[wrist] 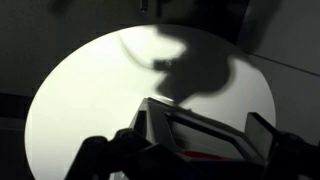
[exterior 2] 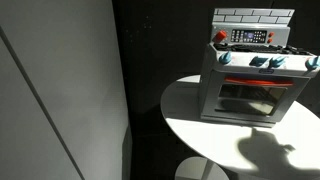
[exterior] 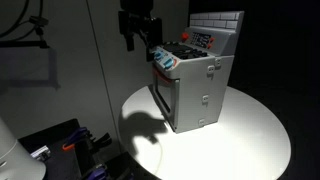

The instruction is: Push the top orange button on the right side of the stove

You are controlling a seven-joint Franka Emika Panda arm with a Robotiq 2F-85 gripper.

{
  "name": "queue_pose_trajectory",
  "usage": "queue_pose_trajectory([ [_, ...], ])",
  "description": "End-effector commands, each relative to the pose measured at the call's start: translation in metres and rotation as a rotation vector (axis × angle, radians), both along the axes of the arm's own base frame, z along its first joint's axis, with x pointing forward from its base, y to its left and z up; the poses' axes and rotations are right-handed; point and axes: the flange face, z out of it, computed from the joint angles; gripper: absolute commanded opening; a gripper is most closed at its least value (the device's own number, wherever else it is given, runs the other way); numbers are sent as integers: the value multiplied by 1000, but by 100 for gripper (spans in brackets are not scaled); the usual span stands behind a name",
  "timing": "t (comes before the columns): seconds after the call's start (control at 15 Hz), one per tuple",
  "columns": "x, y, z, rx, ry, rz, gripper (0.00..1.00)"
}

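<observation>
The grey toy stove (exterior: 195, 85) stands on a round white table (exterior: 250, 135), with blue knobs along its front top edge and a white brick-pattern back panel. It shows front-on in an exterior view (exterior 2: 255, 75), where small orange-red buttons sit at the right end of the control panel. My gripper (exterior: 139, 44) hangs open and empty in the air above the stove's front corner, touching nothing. In the wrist view the stove's top edge (wrist: 195, 125) lies between my two dark fingers (wrist: 180, 140).
The gripper's shadow falls on the table (wrist: 190, 60) in front of the stove. Dark equipment with an orange part (exterior: 68, 147) sits low beside the table. A pale wall panel (exterior 2: 60, 90) stands to one side. The surroundings are dark.
</observation>
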Motion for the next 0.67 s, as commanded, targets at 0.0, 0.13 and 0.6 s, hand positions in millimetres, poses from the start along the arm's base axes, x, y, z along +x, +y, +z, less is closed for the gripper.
queue_pose_trajectory([
  [0.0, 0, 0, 1, 0, -1, 0, 100],
  [0.13, 0, 0, 2, 0, -2, 0, 100],
  [0.6, 16, 9, 7, -21, -21, -6, 100],
])
